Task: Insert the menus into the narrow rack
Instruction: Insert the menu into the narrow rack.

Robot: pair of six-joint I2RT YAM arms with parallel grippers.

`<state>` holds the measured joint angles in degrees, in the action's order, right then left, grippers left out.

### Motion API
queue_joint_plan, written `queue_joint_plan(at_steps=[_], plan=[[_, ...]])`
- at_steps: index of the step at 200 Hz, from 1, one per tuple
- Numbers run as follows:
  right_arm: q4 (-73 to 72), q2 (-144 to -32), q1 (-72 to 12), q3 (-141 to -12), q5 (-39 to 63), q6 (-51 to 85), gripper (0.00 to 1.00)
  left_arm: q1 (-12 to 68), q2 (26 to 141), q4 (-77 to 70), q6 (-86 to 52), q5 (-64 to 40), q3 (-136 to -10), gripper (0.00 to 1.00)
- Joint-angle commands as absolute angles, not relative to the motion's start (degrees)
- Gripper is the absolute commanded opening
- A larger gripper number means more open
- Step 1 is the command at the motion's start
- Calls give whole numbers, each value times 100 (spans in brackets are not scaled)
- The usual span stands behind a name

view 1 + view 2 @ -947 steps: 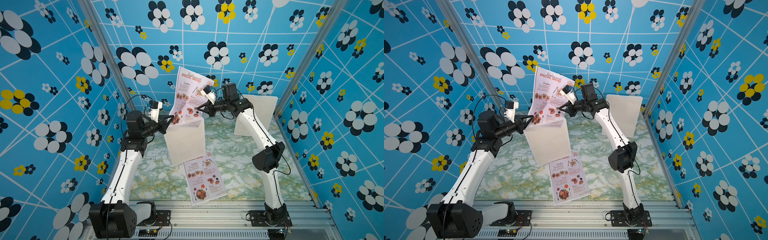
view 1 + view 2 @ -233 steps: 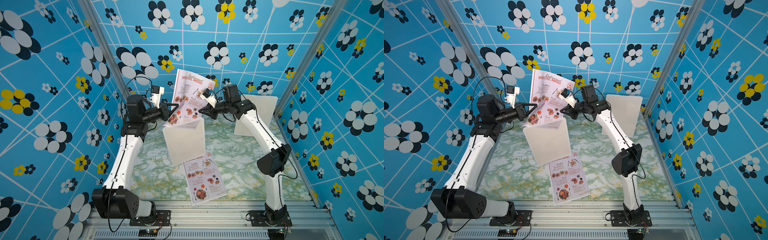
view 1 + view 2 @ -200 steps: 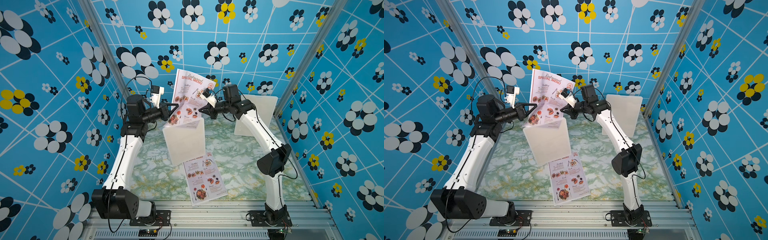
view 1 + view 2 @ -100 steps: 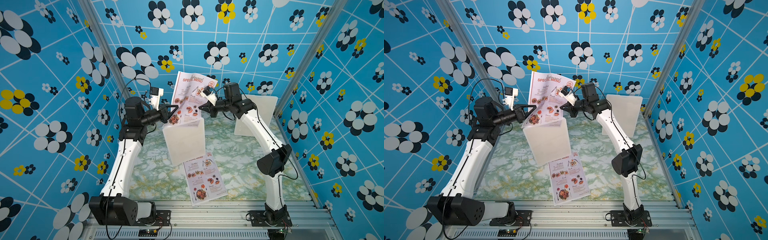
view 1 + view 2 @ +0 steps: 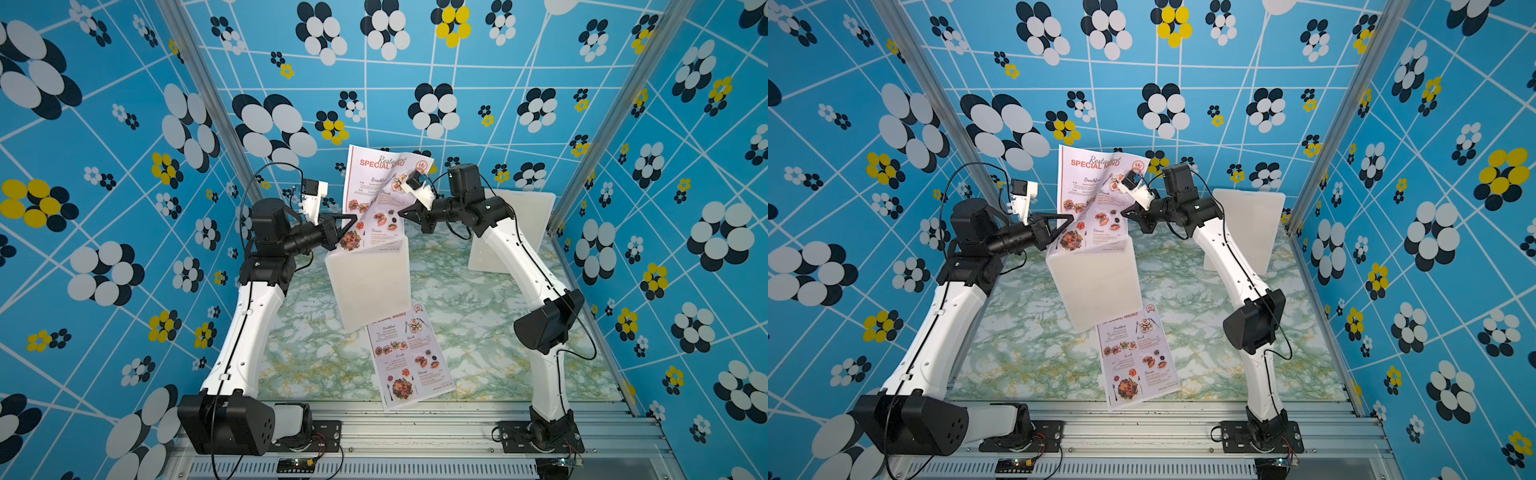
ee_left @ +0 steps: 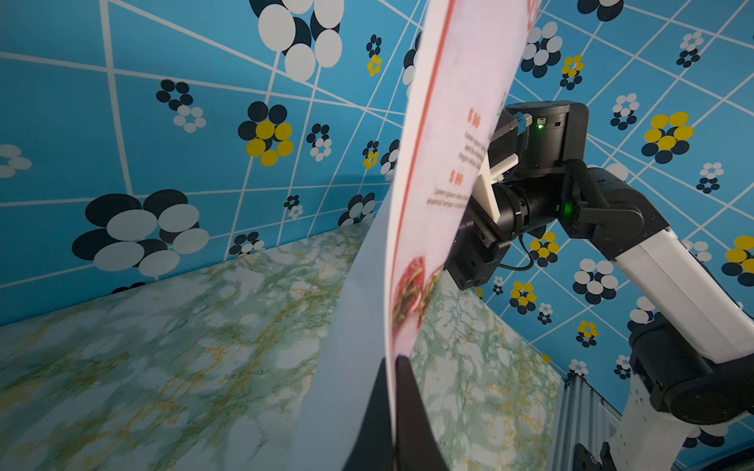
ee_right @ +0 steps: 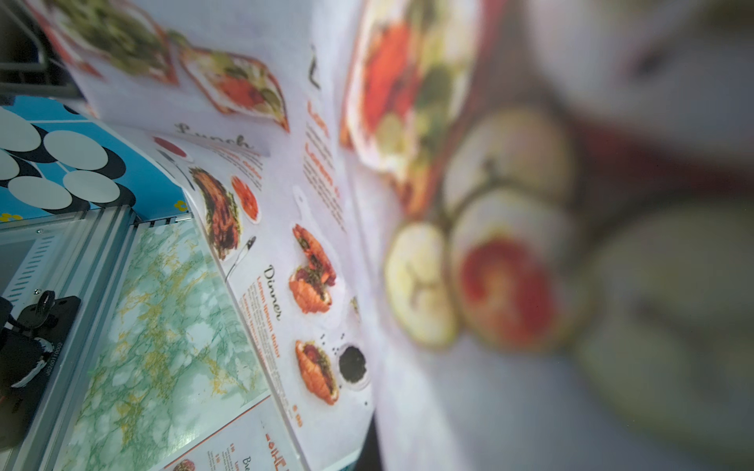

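The raised menu (image 5: 374, 199) (image 5: 1088, 195), a thin glossy pale-pink rectangular sheet headed "SPECIAL MENU" in red with small food photos, hangs in the air over the rack (image 5: 370, 286) (image 5: 1100, 286), a tall, narrow box of milky white plastic standing near the middle of the green marbled tabletop (image 5: 478, 332). The sheet is not flat. In both top views its upper part stands upright, a diagonal bend crosses the middle, and the lower part curls forward. Its bottom edge lies along the rack's top opening, but the pictures do not show whether it has entered the slot.

The left hand (image 5: 355, 220) (image 5: 1069, 222) is pinched on the sheet's lower left edge. In the left wrist view the paper (image 6: 449, 122) runs straight between the two closed black fingers (image 6: 408, 391). The right hand (image 5: 401, 212) (image 5: 1122, 216) is closed on the right edge about halfway up. Its wrist view is filled by the printed face (image 7: 285, 244), mostly blurred.

The second menu (image 5: 409, 361) (image 5: 1136, 361), the same pink printed sheet, lies face up on the tabletop at the front, its heading end hidden behind the foot of the rack and untouched by either hand. A plain white panel (image 5: 511, 232) (image 5: 1246, 232) leans at the back right corner, well apart from both.

So I judge the task to be early: no menu is seated yet, the first needs straightening and lowering in, and the other waits.
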<state>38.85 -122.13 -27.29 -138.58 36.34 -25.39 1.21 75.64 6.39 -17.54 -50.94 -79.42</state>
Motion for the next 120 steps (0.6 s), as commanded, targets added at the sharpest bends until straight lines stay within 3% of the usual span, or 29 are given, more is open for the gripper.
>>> queue_joint_plan(at_steps=[1, 120], plan=[[4027, -12328, -2672, -14214, 3413, -2646, 2, 150, 7380, 615, -1720, -5036, -7836, 0], [4197, -12419, -2672, -14513, 3313, -2751, 4, 123, 7223, 729, -1490, -4922, -7477, 0]])
